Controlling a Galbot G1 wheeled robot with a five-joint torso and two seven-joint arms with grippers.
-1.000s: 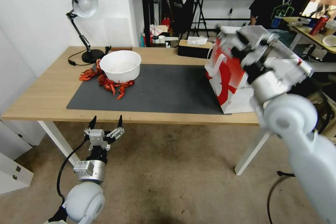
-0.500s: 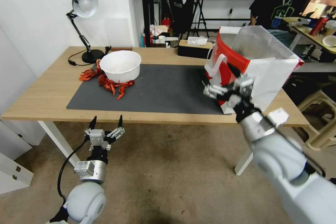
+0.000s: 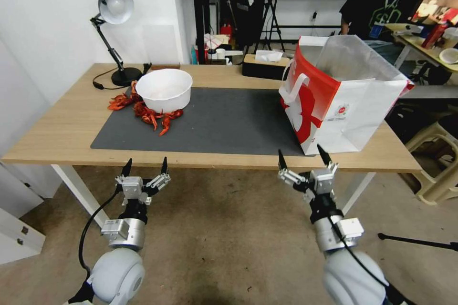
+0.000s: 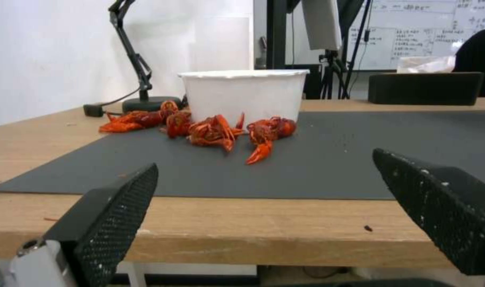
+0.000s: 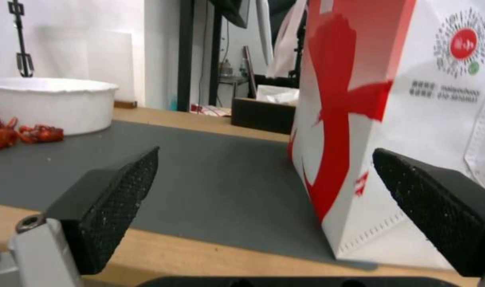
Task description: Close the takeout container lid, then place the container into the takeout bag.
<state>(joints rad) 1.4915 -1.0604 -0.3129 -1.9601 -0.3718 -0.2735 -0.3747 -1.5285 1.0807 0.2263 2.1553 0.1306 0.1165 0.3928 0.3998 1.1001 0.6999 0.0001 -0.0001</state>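
The red-and-white takeout bag (image 3: 343,105) stands upright and open-mouthed at the right end of the table, silvery lining showing; the right wrist view has it (image 5: 391,99) close up. The takeout container and its lid are out of view. My right gripper (image 3: 300,152) hangs open and empty just below the table's front edge, in front of the bag, its fingers (image 5: 109,199) spread wide. My left gripper (image 3: 145,163) is parked open below the front edge on the left, fingers (image 4: 114,215) apart with nothing between them.
A dark mat (image 3: 224,121) covers the middle of the wooden table (image 3: 57,138). A white bowl (image 3: 164,88) with red crayfish (image 3: 152,115) around it sits at the mat's back left. A desk lamp (image 3: 114,9) and a tissue box (image 3: 265,64) stand along the back edge.
My right arm has come down from above the bag's mouth to below the table's front edge, gripper open. The bag, the bowl and my left arm have stayed put.
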